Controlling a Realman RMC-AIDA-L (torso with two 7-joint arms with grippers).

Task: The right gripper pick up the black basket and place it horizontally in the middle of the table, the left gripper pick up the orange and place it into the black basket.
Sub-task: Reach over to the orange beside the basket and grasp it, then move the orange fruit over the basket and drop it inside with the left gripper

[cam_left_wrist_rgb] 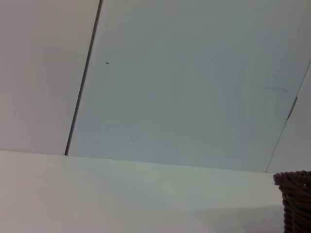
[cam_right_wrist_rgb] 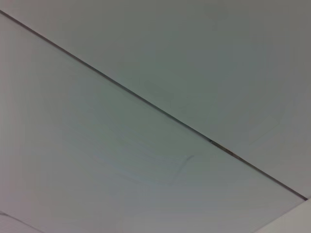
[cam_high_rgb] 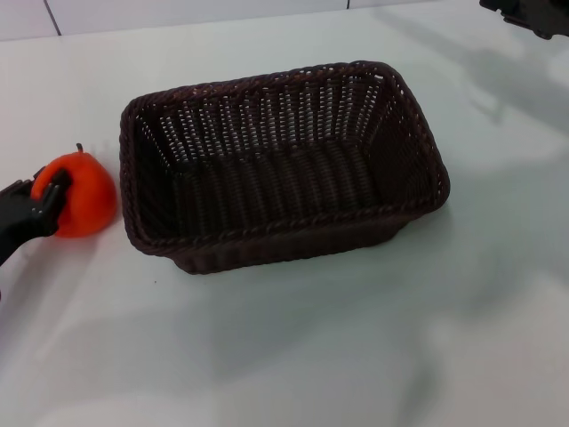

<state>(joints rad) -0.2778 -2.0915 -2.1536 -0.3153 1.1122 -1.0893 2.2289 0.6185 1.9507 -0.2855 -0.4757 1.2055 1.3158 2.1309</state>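
Note:
The black basket [cam_high_rgb: 284,165] lies lengthwise across the middle of the white table [cam_high_rgb: 356,338], open side up and empty. The orange [cam_high_rgb: 82,196] sits on the table just left of the basket, apart from its rim. My left gripper [cam_high_rgb: 49,206] reaches in from the left edge, its black fingers [cam_high_rgb: 53,189] closed against the orange's left side. A corner of the basket also shows in the left wrist view [cam_left_wrist_rgb: 296,199]. Only a black part of my right gripper [cam_high_rgb: 532,12] shows at the top right corner, raised and away from the basket.
The wall panels with dark seams stand behind the table [cam_left_wrist_rgb: 82,87]. The right wrist view shows only pale panels and a seam [cam_right_wrist_rgb: 160,111]. Bare tabletop lies in front of and right of the basket.

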